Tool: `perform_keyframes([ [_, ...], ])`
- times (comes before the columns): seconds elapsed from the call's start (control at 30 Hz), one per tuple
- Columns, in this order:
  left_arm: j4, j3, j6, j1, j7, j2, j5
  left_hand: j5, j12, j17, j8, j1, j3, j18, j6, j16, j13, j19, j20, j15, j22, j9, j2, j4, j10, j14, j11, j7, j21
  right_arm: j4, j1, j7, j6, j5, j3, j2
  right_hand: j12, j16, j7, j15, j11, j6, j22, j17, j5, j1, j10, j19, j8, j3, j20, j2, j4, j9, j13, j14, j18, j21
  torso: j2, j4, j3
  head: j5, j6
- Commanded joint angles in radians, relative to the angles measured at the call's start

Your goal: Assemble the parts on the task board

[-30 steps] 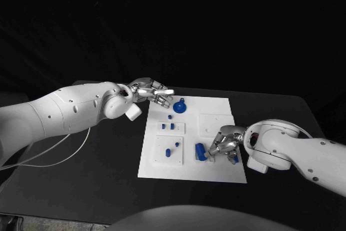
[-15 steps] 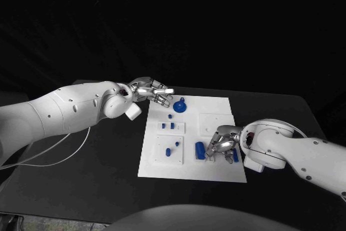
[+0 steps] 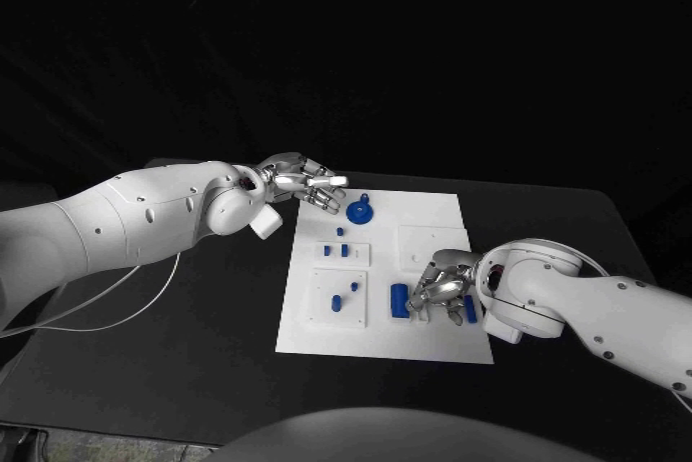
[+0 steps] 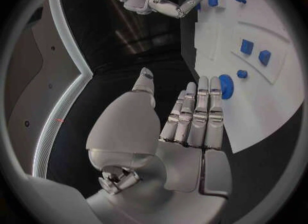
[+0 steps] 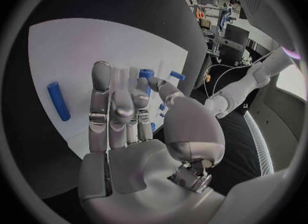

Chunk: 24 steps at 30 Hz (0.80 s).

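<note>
The white rectangular task board (image 3: 433, 207) carries small blue plastic parts; the right hand (image 3: 441, 288), fingers curled nearly closed, hovers beside a blue cylinder (image 3: 400, 300). Next it likely must open, while the left hand (image 3: 304, 182) waits with fingers extended and empty at the far corner.

No text, label, brand, number or sign can be read anywhere: the flat white rectangular task board (image 3: 433, 337) and the small blue plastic parts (image 3: 400, 300) carry no legible markings.

The black surface (image 3: 173, 352) carried the white board (image 3: 433, 347) flat near its middle, long side running away from the robot. A thin white cable (image 3: 123, 297) lay looped on the surface at the robot's left, well apart from the board.
</note>
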Motion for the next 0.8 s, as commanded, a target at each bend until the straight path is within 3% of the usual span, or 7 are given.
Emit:
perform_keyframes([
  [0.03, 0.001, 0.001, 0.011, 0.000, 0.007, 0.001, 0.008, -0.001, -0.003, 0.001, -0.005, 0.000, -0.001, 0.003, -0.005, -0.002, 0.001, 0.002, 0.007, -0.002, -0.001, -0.001, 0.008, -0.006, -0.009, -0.004, 0.000, 0.002, -0.004, -0.005, -0.002, -0.011, 0.018, -0.010, -0.002, 0.004, 0.002, 0.002, -0.003, -0.006, -0.008, 0.000, -0.002, -0.001, -0.008, 0.003, -0.003, 0.035, -0.005, -0.005, -0.008, 0.005, 0.002, 0.000, -0.002, 0.006, -0.008, -0.001, -0.001, -0.0008, -0.0003, -0.001, -0.001],
  [0.3, 0.001, 0.001, 0.011, 0.000, 0.006, 0.001, 0.008, -0.001, -0.003, 0.001, -0.004, 0.001, 0.000, 0.003, -0.004, -0.002, 0.001, 0.002, 0.007, -0.002, -0.001, -0.001, 0.009, -0.007, -0.008, -0.005, 0.000, 0.002, -0.004, -0.011, -0.008, -0.009, 0.013, -0.007, -0.004, 0.006, 0.001, 0.002, -0.002, -0.006, -0.007, 0.001, -0.003, -0.002, -0.038, 0.007, -0.004, 0.036, -0.005, -0.015, -0.008, 0.007, 0.004, -0.003, -0.003, 0.006, -0.007, -0.001, 0.000, 0.0001, 0.0002, -0.003, -0.001],
  [0.5, -0.001, 0.001, 0.010, 0.000, 0.008, 0.000, 0.008, -0.001, -0.003, 0.001, -0.004, 0.002, -0.001, 0.003, -0.004, -0.002, 0.001, 0.002, 0.007, -0.002, -0.001, -0.001, 0.009, -0.009, -0.008, -0.004, 0.000, 0.002, -0.004, -0.015, -0.009, 0.004, -0.045, -0.007, -0.004, -0.012, -0.003, -0.002, 0.003, -0.006, -0.006, 0.000, -0.008, -0.005, -0.237, 0.022, -0.008, 0.036, -0.007, -0.061, -0.008, 0.009, 0.042, -0.015, -0.005, 0.005, -0.005, -0.008, -0.001, -0.0008, 0.0001, -0.003, 0.002],
  [0.57, -0.002, 0.001, 0.009, 0.000, 0.009, 0.000, 0.008, -0.001, -0.003, 0.001, -0.004, 0.002, -0.001, 0.003, -0.004, -0.002, 0.001, 0.002, 0.007, -0.002, -0.001, -0.001, 0.009, -0.009, -0.008, -0.004, 0.000, 0.002, -0.004, -0.014, -0.010, 0.014, -0.066, 0.002, -0.002, -0.024, -0.005, -0.005, 0.004, -0.006, -0.004, -0.001, -0.011, -0.007, -0.257, 0.043, -0.010, 0.036, -0.006, -0.078, -0.007, 0.007, 0.071, -0.037, -0.006, 0.004, -0.003, -0.012, -0.001, -0.0013, 0.0006, -0.004, 0.005],
  [0.63, -0.004, 0.001, 0.008, 0.000, 0.010, 0.000, 0.007, -0.001, -0.003, 0.001, -0.004, 0.002, -0.001, 0.003, -0.004, -0.002, 0.001, 0.002, 0.007, -0.002, -0.001, -0.001, 0.009, -0.009, -0.008, -0.004, 0.000, 0.002, -0.004, -0.011, -0.010, 0.024, -0.082, 0.020, 0.007, -0.035, -0.011, -0.011, 0.017, -0.003, 0.001, -0.021, -0.019, -0.011, -0.269, 0.059, -0.015, 0.035, -0.006, -0.086, -0.005, 0.001, 0.105, -0.117, -0.010, 0.004, 0.000, -0.023, -0.001, -0.0018, 0.0007, -0.006, 0.005],
  [0.7, -0.005, 0.001, 0.007, 0.000, 0.011, 0.000, 0.006, -0.001, -0.003, 0.001, -0.004, 0.002, -0.001, 0.003, -0.004, -0.002, 0.001, 0.002, 0.007, -0.002, -0.001, -0.001, 0.009, -0.009, -0.008, -0.004, 0.000, 0.002, -0.004, -0.008, -0.010, 0.035, -0.092, 0.040, 0.023, -0.046, -0.011, -0.011, 0.027, 0.002, 0.008, -0.031, -0.022, -0.011, -0.277, 0.073, -0.016, 0.036, -0.005, -0.092, -0.001, -0.001, 0.121, -0.248, -0.011, 0.004, 0.006, -0.023, -0.001, -0.0020, 0.0008, -0.008, 0.006],
  [0.8, -0.007, 0.001, 0.005, 0.000, 0.012, -0.001, 0.004, -0.001, -0.003, 0.001, -0.004, 0.002, -0.001, 0.003, -0.004, -0.002, 0.001, 0.002, 0.007, -0.002, -0.001, -0.001, 0.009, -0.009, -0.008, -0.004, 0.000, 0.002, -0.004, -0.001, -0.010, 0.044, -0.093, 0.067, 0.052, -0.068, -0.011, -0.011, 0.035, 0.005, 0.013, -0.028, -0.026, -0.010, -0.298, 0.087, -0.016, 0.036, -0.007, -0.109, 0.004, -0.003, 0.137, -0.368, -0.012, 0.004, 0.011, -0.023, -0.001, -0.0020, 0.0015, -0.011, 0.009],
])
